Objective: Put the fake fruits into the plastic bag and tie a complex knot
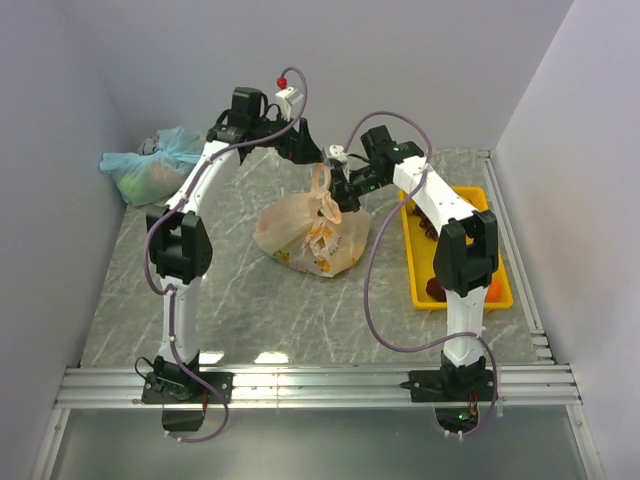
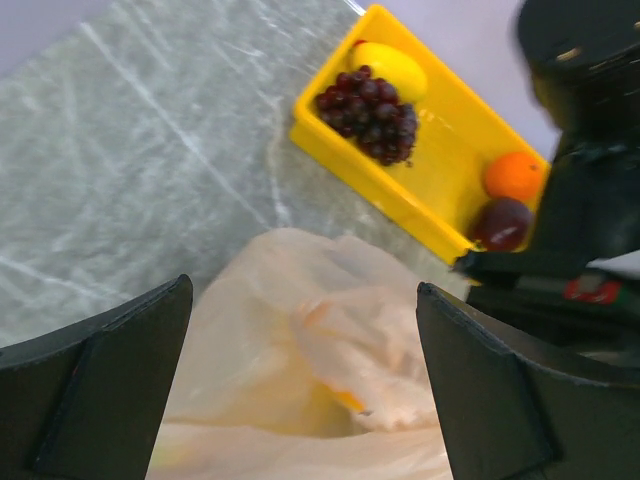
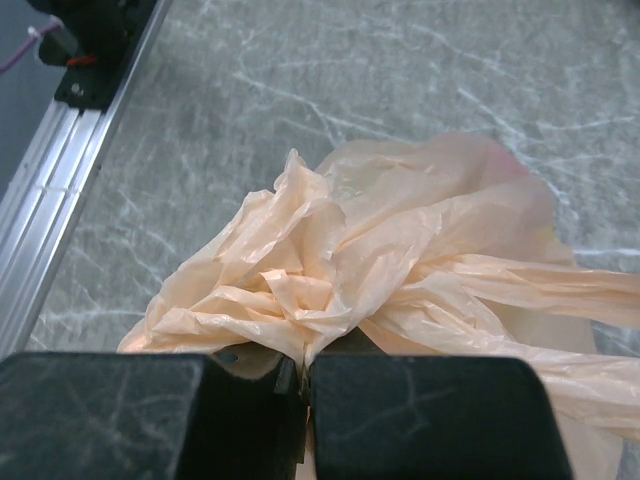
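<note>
The thin, translucent peach-orange plastic bag lay slumped near the centre of the grey marbled table, its upper film gathered into a crumpled bunch. The right gripper was clamped on that bunched film, jaws together. The left gripper hovered above the bag with jaws spread wide, holding nothing. Near the bag, on its right, a yellow plastic tray contained purple grapes, a yellow fruit, an orange and a dark maroon fruit. A pale blue-green bag lay at the far left corner.
</note>
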Controlling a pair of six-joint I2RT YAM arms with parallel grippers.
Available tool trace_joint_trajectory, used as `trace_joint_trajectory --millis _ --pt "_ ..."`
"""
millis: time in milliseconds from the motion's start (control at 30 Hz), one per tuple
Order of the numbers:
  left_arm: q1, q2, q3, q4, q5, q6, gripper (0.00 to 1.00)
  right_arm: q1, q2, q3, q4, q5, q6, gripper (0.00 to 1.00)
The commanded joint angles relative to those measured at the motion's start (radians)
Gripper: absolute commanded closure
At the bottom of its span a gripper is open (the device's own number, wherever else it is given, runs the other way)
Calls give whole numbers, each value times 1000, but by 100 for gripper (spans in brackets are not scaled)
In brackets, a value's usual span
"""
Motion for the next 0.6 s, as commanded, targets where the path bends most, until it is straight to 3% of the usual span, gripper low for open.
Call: trace_joint_trajectory --millis 0,133,333,400,433,467,533,567 --pt "-8 -18 -35 102 54 -99 1 7 13 56 -123 14 -138 100" --pt "-11 -12 -78 141 100 -175 2 10 33 90 -177 20 -189 100" --pt "-11 17 -83 135 117 -235 13 12 36 96 -189 33 -204 100" --pt "-9 11 -95 149 135 -248 23 12 36 96 -180 34 -188 100" --pt "-5 9 -101 162 152 -257 30 10 37 96 -175 36 -183 100" --pt "-2 -2 -120 214 172 -289 50 9 39 94 -172 36 -175 100" --pt "12 -20 -155 288 228 -329 70 6 38 87 -149 39 -131 100" --pt "17 -43 -190 331 238 -365 85 -2 37 82 -135 34 -117 100"
